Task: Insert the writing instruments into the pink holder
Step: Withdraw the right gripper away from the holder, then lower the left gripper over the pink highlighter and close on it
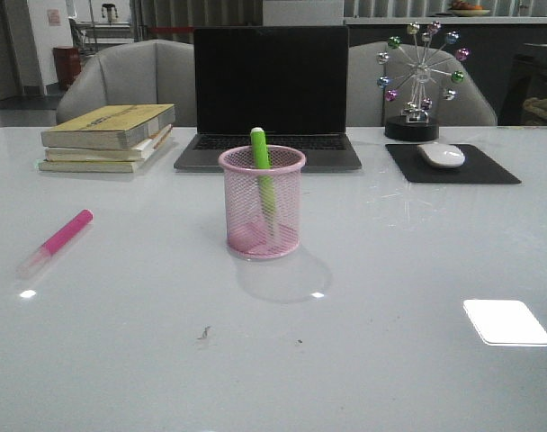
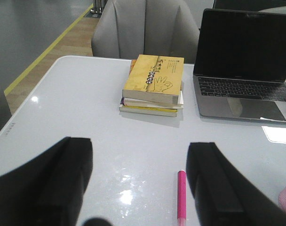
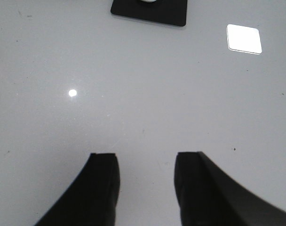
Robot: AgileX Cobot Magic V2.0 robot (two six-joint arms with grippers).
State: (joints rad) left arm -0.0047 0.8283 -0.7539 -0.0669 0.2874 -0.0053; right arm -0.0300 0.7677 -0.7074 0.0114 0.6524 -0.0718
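Observation:
The pink holder (image 1: pixel 262 202) stands upright at the table's middle, with the green marker (image 1: pixel 263 171) leaning inside it and sticking out above the rim. The pink marker (image 1: pixel 58 239) lies flat on the table at the left, clear cap toward the front. In the left wrist view that pink marker (image 2: pixel 181 195) lies between the fingers of my left gripper (image 2: pixel 140 148), close to one finger; the gripper is open and holds nothing. My right gripper (image 3: pixel 146 157) hangs open over bare table. Neither gripper shows in the front view.
A stack of books (image 1: pixel 109 137) sits at the back left, a laptop (image 1: pixel 270 99) behind the holder. At the back right are a black mouse pad (image 1: pixel 452 164) with a white mouse (image 1: pixel 441 155) and a ferris-wheel ornament (image 1: pixel 417 81). Chairs stand beyond the table.

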